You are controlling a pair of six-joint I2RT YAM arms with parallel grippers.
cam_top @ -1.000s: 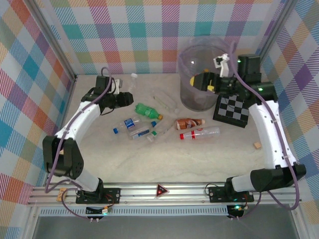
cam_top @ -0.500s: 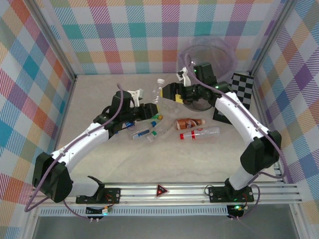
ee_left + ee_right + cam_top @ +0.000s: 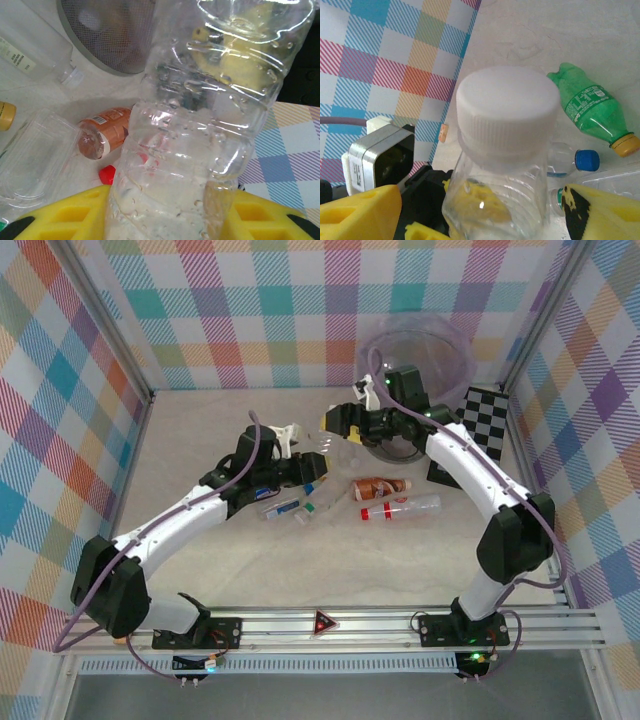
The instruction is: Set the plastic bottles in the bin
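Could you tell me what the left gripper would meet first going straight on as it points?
Likely the right gripper, poised round the cap end of the clear bottle that the left gripper holds; depth unclear.

Probably a robot lab cell: plaid backdrop walls (image 3: 250, 310), aluminium rail (image 3: 380, 630), chequered board (image 3: 492, 418).

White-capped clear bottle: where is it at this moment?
The white-capped clear bottle is mid-table in the top view, left of the bin, clamped in the left pincer, with the right pincer open around its neck.
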